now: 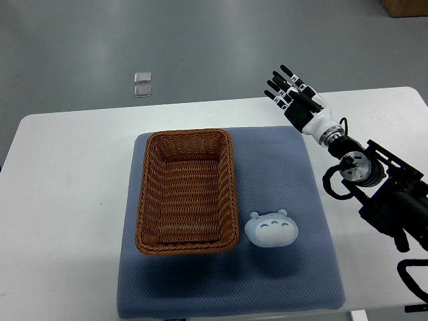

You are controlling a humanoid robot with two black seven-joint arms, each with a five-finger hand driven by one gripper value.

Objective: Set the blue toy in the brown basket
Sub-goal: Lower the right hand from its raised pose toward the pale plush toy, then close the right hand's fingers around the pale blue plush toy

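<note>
A pale blue toy (pixel 271 229) with small ears lies on the blue mat, just right of the brown wicker basket (pixel 187 192). The basket holds nothing that I can see. My right hand (pixel 287 92) comes in from the right edge and hovers over the table's far side, above and to the right of the toy, well apart from it. Its fingers (pixel 279 85) are spread and hold nothing. The left arm is out of view.
A blue-grey mat (pixel 227 281) covers the middle of the white table (pixel 67 200). Two small metal floor plates (pixel 142 85) lie on the grey floor beyond the table. A brown box corner (pixel 408 8) shows at the top right.
</note>
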